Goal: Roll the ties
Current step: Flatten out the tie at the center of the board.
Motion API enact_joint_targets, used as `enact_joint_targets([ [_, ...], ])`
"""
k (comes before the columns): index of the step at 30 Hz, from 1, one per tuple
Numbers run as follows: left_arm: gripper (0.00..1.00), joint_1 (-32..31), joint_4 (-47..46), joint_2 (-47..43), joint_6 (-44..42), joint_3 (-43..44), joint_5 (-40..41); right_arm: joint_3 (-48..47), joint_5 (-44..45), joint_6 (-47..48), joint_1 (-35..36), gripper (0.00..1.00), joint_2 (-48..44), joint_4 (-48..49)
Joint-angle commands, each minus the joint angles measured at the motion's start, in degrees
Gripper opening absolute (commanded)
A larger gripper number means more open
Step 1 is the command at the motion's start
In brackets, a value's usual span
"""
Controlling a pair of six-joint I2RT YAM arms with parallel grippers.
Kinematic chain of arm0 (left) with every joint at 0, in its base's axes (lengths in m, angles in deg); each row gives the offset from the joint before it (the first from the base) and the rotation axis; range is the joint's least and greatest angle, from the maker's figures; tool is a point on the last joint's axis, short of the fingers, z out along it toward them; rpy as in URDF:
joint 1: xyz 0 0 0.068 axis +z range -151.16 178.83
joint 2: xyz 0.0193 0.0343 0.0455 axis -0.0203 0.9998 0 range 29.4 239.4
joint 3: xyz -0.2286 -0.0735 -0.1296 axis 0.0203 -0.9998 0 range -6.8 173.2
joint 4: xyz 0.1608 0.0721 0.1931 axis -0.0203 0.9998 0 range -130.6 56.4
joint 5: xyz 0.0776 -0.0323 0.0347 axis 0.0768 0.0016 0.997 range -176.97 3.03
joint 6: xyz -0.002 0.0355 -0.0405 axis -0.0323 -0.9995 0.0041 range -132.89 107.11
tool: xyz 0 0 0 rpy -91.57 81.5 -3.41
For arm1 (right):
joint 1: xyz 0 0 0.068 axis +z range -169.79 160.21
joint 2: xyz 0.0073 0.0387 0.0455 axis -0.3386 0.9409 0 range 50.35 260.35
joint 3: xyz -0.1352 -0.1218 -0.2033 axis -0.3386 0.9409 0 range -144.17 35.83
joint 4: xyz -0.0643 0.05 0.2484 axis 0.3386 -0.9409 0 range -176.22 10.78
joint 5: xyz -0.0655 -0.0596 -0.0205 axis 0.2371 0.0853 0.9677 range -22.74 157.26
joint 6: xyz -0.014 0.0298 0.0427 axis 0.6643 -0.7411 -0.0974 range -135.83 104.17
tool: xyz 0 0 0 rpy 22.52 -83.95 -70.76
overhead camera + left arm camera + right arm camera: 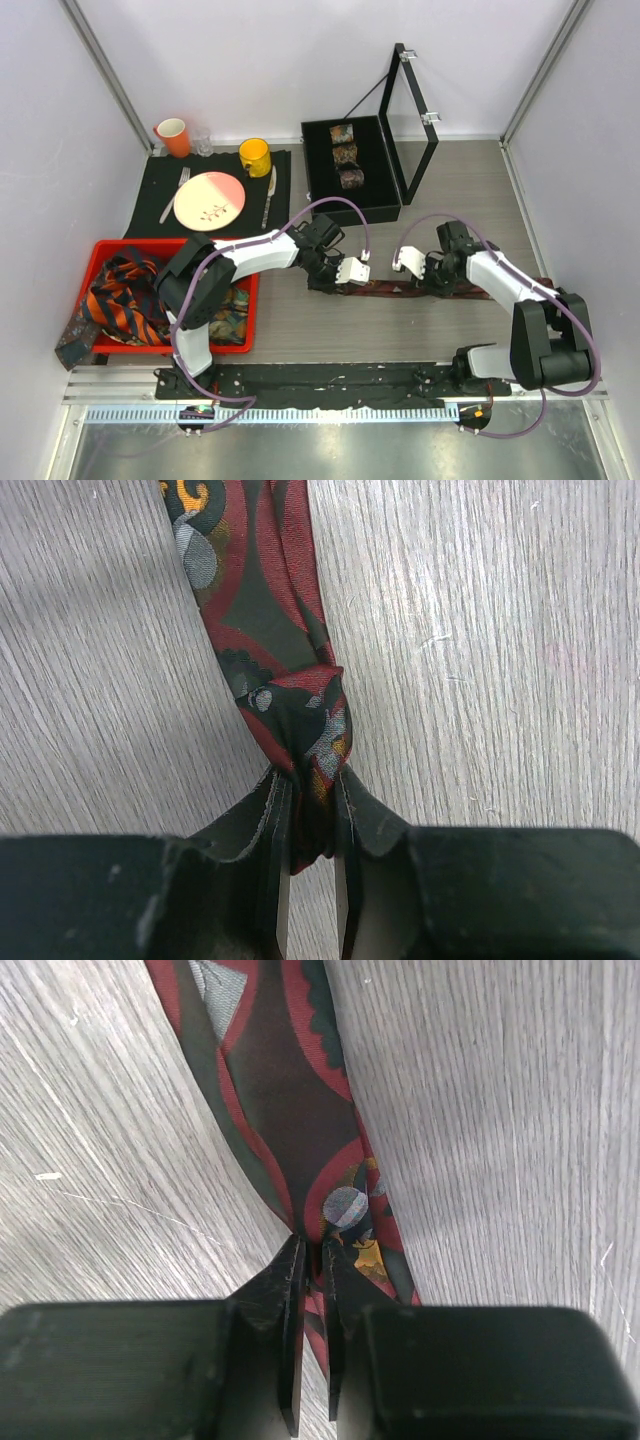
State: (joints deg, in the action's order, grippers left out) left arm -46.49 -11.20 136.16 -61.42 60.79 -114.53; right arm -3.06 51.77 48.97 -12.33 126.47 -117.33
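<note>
A dark red-brown patterned tie (385, 290) lies stretched across the table between my two grippers. My left gripper (322, 280) is shut on its folded narrow end (300, 720). My right gripper (437, 282) is shut on the tie further along (315, 1190), pinching a fold of it. Three rolled ties (345, 155) sit in the open black box (320, 185) at the back. Several loose ties, orange-navy striped (125, 300) and teal/beige (228, 312), lie in the red bin (175, 246) at the left.
A black placemat (150, 200) at the back left holds a pink-and-white plate (209, 201), cutlery, a yellow mug (255, 156), an orange cup (173, 136) and a small glass (203, 143). The box lid (415, 125) stands open. White walls enclose the table.
</note>
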Motion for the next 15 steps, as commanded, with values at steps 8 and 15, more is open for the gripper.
enact_joint_targets([
  [8, 0.18, 0.5, 2.8, 0.9, -0.8, 0.2, 0.8, 1.9, 2.4, 1.7, 1.1, 0.34, -6.9, -1.5],
  [15, 0.18, 0.6, 2.8, 1.1, -1.0, 0.2, 0.3, -0.8, 1.9, 1.0, 1.2, 0.07, -2.5, -5.0],
])
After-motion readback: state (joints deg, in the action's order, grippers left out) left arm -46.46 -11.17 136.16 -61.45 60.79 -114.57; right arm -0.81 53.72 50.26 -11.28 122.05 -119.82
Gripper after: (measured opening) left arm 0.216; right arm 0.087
